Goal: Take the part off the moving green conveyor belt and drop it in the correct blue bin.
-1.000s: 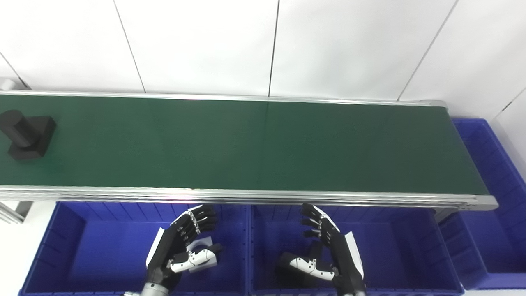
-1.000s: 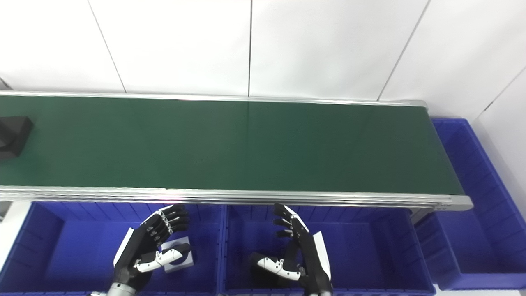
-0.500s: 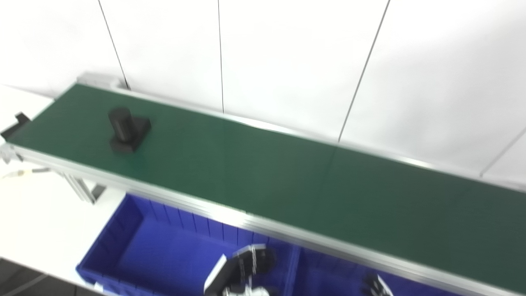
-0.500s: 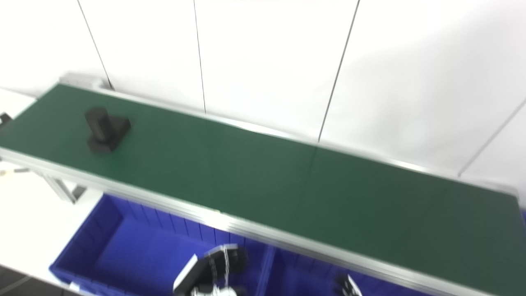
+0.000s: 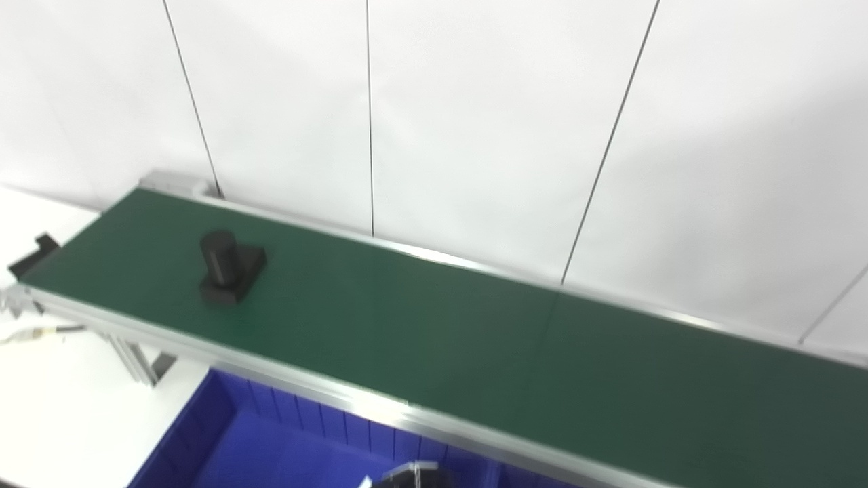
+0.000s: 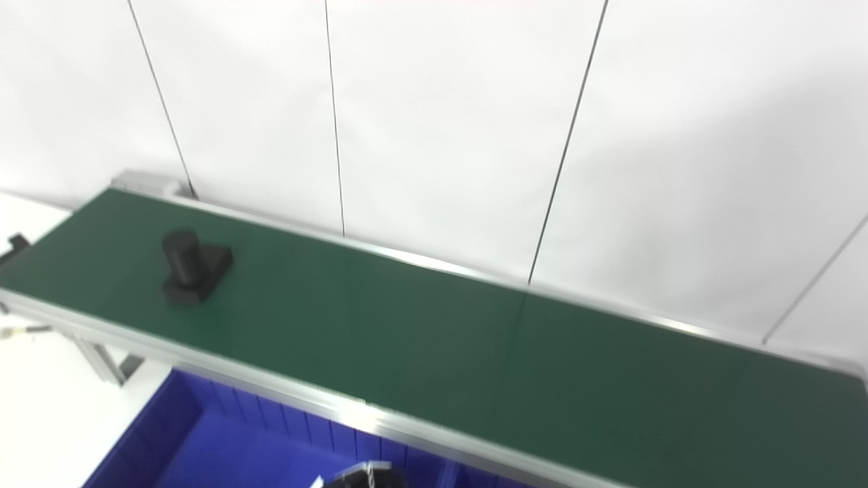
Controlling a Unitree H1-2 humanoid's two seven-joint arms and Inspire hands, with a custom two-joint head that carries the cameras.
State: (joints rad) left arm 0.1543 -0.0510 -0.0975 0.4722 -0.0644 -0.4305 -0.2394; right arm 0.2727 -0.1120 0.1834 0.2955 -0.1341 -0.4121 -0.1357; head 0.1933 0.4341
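The part [image 5: 229,270] is matte black and built from 2 shapes: a flat, roughly square base block and a short upright cylinder standing on it, set toward the block's near-left side. Its surfaces look dull and slightly soft-edged, though the picture is a little blurred. It sits on the green conveyor belt [image 5: 434,346], near the belt's left end, about midway between the near and far rails, with no hand touching it.

The belt has a smooth, dark green, faintly sheened surface and runs diagonally from upper left to lower right. Brushed silver metal rails edge it on both long sides, and a slotted metal leg [image 5: 139,359] props the left end. A small black bracket [image 5: 30,252] sticks out at that end.

Below the near rail lies a blue bin [image 5: 271,440] of glossy plastic with vertical ribs along its inner wall; only its upper left part is in view. At the bottom edge the dark top of the left hand [image 5: 413,476] just shows over the bin; too little of it is visible to tell how far open it is or whether it has hold of anything. The right hand is out of view.

Behind the belt stands a white panelled wall [image 6: 447,122] with thin dark seams. No writing or labels can be read.
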